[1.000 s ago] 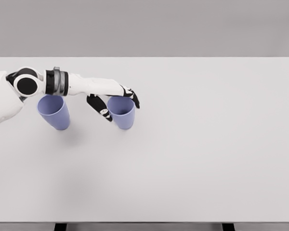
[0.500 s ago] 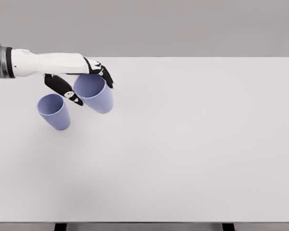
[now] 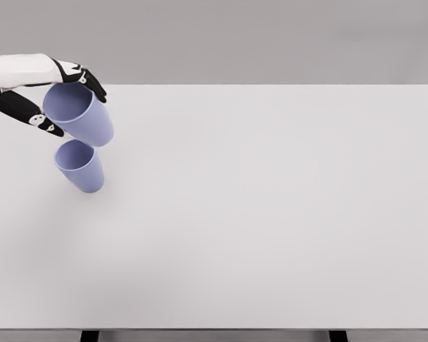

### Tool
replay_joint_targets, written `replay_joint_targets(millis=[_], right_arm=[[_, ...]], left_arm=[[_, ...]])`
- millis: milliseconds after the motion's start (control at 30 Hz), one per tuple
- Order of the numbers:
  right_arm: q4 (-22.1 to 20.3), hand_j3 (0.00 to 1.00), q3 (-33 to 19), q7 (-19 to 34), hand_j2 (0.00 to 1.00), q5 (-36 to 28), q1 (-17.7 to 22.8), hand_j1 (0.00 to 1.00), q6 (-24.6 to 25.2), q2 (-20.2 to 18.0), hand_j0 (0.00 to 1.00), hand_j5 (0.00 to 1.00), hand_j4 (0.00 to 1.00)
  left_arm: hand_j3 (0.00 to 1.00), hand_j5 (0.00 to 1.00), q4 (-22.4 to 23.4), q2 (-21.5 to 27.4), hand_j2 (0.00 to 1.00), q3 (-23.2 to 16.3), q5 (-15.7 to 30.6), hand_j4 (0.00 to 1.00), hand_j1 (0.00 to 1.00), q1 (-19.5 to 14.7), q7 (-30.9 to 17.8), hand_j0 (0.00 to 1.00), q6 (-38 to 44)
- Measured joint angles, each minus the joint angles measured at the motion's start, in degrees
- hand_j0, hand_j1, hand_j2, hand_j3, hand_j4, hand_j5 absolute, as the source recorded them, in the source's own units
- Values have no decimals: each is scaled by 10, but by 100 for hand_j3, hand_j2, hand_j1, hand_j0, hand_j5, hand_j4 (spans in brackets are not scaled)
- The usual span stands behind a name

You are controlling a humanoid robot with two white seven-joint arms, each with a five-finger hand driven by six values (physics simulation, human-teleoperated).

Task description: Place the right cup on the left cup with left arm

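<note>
A broad white worktop fills nearly the whole head view, with a plain grey wall behind it and, at the bottom edge, the dark tops of two legs showing below its front rim. At the far left, the left arm comes in from the picture's edge as a white forearm ending in the left hand, whose black fingers curl over the far side of the rim of a lilac cup while the thumb presses the near side, so the hand is closed around it. This held cup is lifted off the worktop and tilted, its open mouth turned up and towards the camera and its base pointing down to the right. Just below it, a second lilac cup stands on the worktop near the left edge, mouth open upward. The base of the held cup hangs just above that rim; whether the two touch cannot be told. The right arm does not show.
</note>
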Motion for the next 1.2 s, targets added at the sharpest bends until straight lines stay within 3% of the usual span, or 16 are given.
replay_joint_targets(millis=[400,1200], right_arm=[[0,100,0,0,100,0,0,100,0,0,100,100,100],[0,100,0,0,100,0,0,100,0,0,100,100,100]], left_arm=[[61,61,59,12,61,-27,-2,61,61,8,0,61,0],[62,62,88,1,62,-34,-5,62,62,34,0,62,1]])
